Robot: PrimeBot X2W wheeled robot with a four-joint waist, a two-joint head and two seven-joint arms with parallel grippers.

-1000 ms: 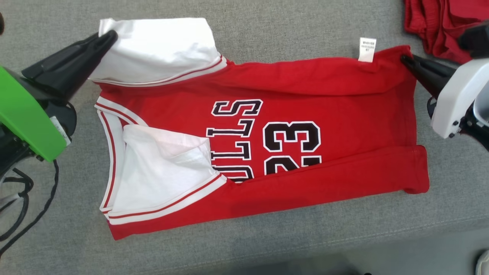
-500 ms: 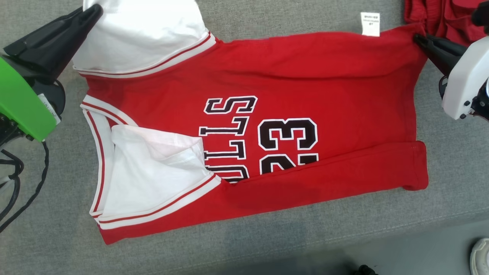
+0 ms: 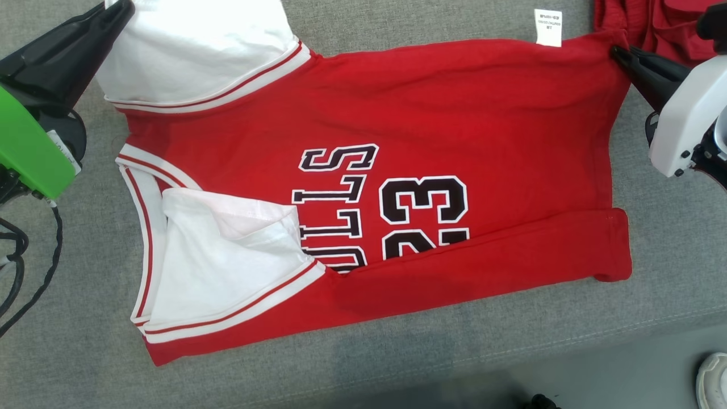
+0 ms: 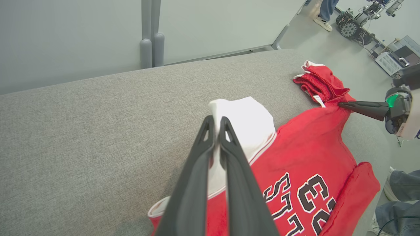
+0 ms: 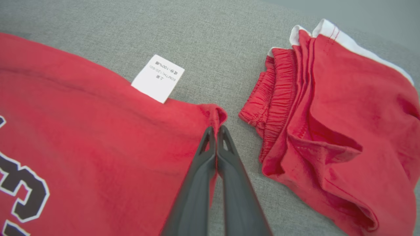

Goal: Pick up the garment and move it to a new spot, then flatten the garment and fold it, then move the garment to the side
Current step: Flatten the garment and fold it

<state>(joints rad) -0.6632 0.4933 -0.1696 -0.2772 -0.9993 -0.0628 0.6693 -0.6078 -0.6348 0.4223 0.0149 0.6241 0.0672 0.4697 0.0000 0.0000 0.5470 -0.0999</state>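
Near the cushion's [image 3: 397,363] far edge, my left gripper [image 3: 124,7] pinched the jersey's [image 3: 454,113] white sleeve [image 3: 193,51]; my right gripper [image 3: 616,52] pinched its hem corner [image 3: 605,45].

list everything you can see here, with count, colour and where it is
jersey: 1, red with white sleeves, spread on the cushion, near edge folded over
label: 1, white, on the jersey's far edge
shorts: 1, red with white trim, folded on the cushion beside the jersey's hem corner, not touching it
cushion: 1, grey, under both garments
cables: a few, black, at the left edge of the head view
shoes: a few, white, on the floor at lower right and upper right of the left wrist view
legs: a person's, in blue jeans, on the floor past the hem end
left gripper: 1, black, shut on the jersey's far white sleeve
right gripper: 1, black, shut on the jersey's hem corner
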